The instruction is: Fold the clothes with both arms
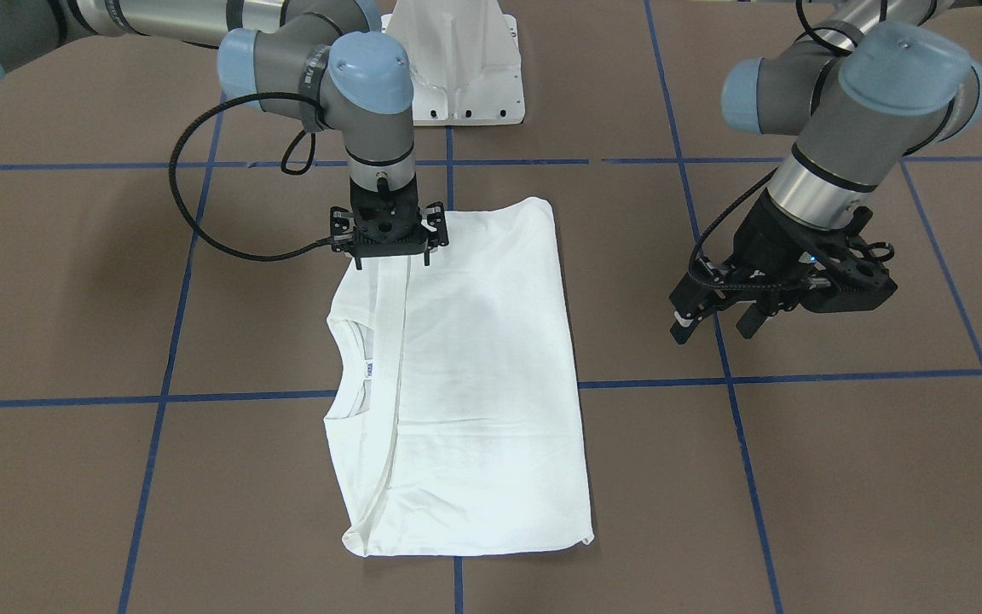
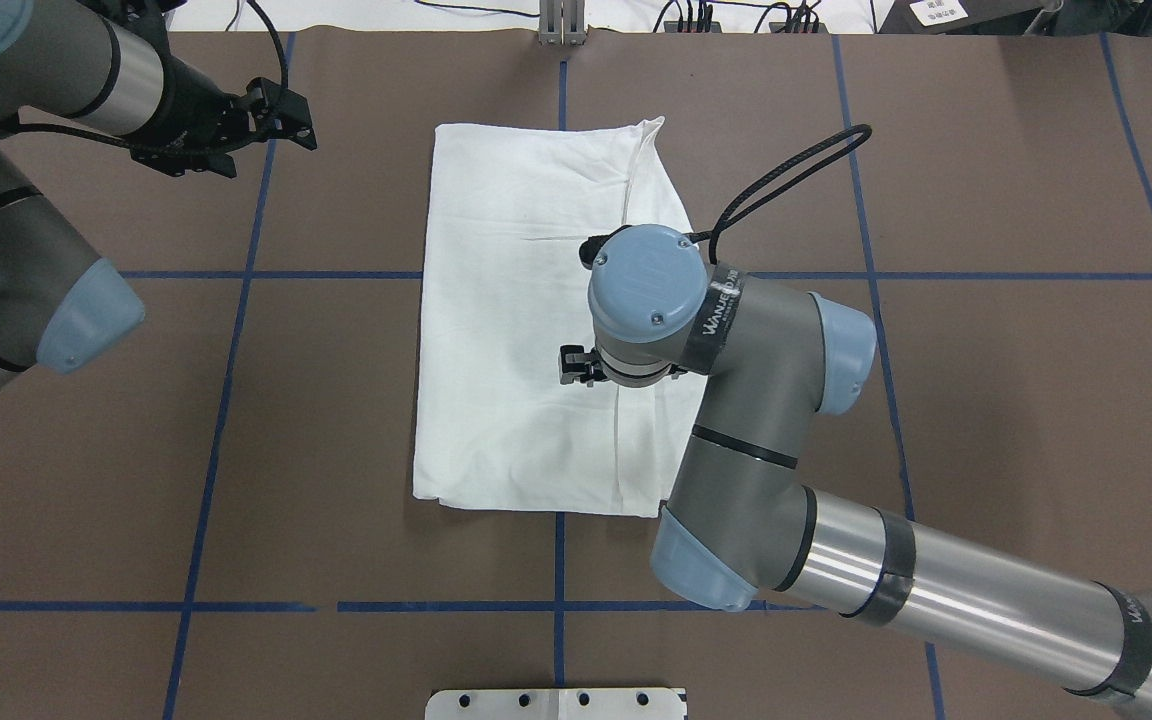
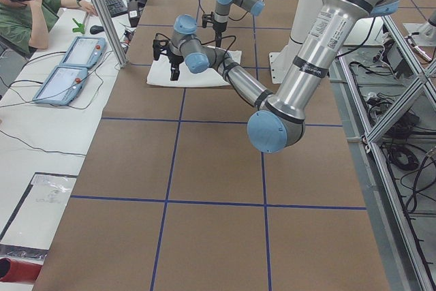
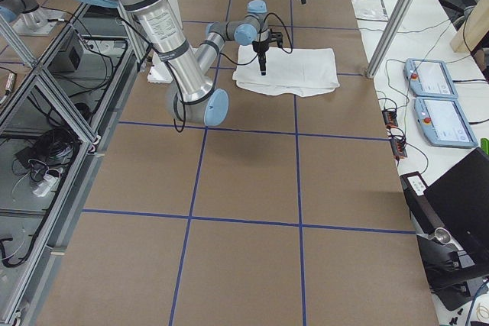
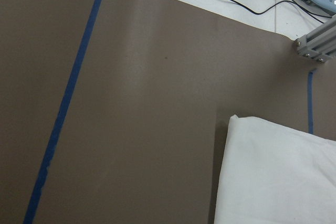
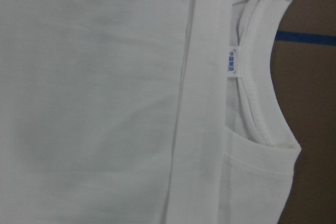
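The white T-shirt [image 1: 474,384] lies folded into a long rectangle on the brown table, plain side up. A folded strip runs along one side, and the collar and small neck label [image 1: 369,369] show there. The label also shows in the right wrist view [image 6: 231,62]. My right gripper [image 1: 393,263] points straight down over the shirt's end nearest the robot, on that strip, with its jaws apart and nothing in them. My left gripper [image 1: 715,328] is open and empty, and hovers over bare table well off to the shirt's side. It shows in the overhead view [image 2: 291,118] too.
The white pedestal base [image 1: 457,60] stands at the robot's edge of the table. Blue tape lines [image 1: 738,379] grid the brown table top. In the exterior left view a seated person [image 3: 24,11] and two teach pendants [image 3: 68,66] are beside the table.
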`<state>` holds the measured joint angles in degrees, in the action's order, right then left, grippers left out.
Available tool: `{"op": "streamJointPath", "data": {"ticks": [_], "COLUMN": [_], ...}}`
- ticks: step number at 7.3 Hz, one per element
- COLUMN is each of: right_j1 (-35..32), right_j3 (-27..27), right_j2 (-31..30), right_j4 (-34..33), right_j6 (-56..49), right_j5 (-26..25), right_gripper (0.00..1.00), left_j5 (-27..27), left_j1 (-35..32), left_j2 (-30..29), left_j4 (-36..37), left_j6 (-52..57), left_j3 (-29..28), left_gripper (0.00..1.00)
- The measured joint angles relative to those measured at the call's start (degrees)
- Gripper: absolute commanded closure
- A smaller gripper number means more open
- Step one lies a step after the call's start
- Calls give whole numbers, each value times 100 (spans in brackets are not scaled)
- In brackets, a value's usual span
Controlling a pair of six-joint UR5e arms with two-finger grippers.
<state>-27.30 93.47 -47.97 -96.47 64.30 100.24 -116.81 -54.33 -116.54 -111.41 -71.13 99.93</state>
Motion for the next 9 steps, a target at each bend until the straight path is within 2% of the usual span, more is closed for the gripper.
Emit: {"op": "streamJointPath", "data": {"ticks": [4,9], "right_j1": [279,297], "right_j3": [-728,-759], "right_j2": [418,283], "right_j4": [-468,-816], "right_j6": [-396,-668], "right_j5": [-243,-266], "right_gripper": [0,0], "left_j5": [-110,-105], "left_j1": [24,59], "left_j2": [82,96], "left_j4": [14,-37], "left_j6": [-5,-19], "left_j3": [82,-3], "left_gripper": [0,0]}}
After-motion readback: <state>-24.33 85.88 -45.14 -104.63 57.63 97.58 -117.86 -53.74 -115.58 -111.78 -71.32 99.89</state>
